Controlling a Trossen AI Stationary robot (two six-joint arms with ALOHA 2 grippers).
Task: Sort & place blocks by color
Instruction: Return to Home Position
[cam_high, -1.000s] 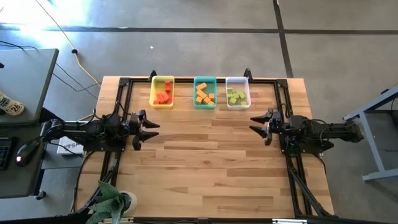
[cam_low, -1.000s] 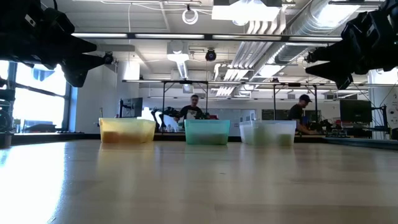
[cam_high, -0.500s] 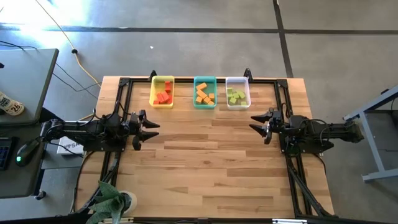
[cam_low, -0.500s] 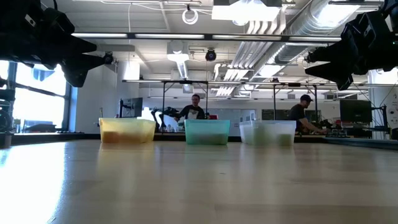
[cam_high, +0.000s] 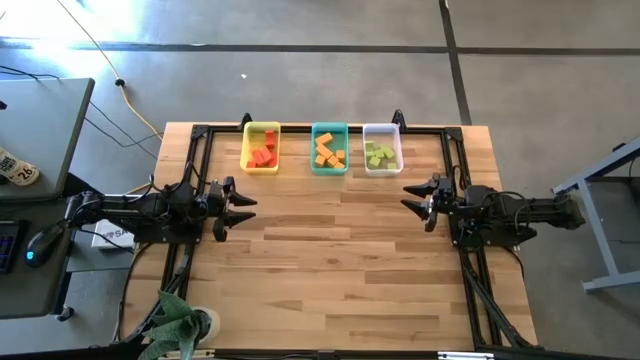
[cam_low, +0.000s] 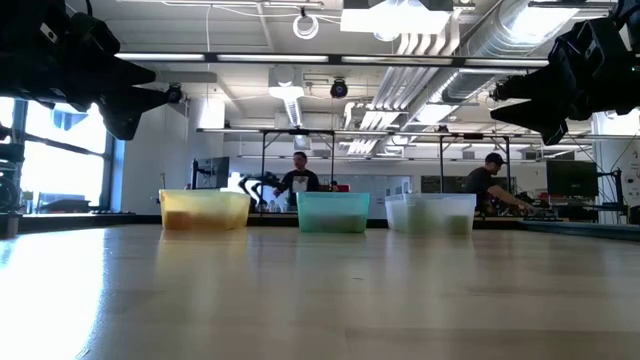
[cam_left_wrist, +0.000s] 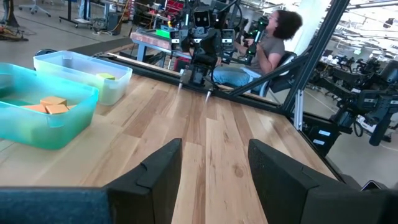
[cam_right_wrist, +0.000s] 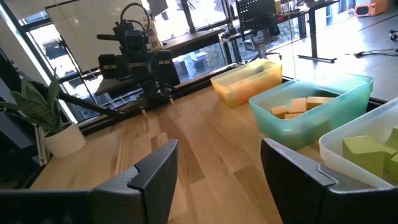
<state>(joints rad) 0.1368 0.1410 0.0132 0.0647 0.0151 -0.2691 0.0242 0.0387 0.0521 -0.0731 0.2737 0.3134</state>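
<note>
The blocks lie sorted in three bins at the table's far edge: red blocks in the yellow bin, orange blocks in the teal bin, light green blocks in the clear bin. My left gripper hovers open over the table's left side, held above the wood and pointing right. My right gripper hovers open over the right side, pointing left. Neither is near a block. The wrist views show orange blocks and green blocks resting on the bin floors.
A black frame runs around the table's edges behind the bins. A potted plant stands at the near left corner. Bare wood stretches between the two arms. People work at benches in the room beyond.
</note>
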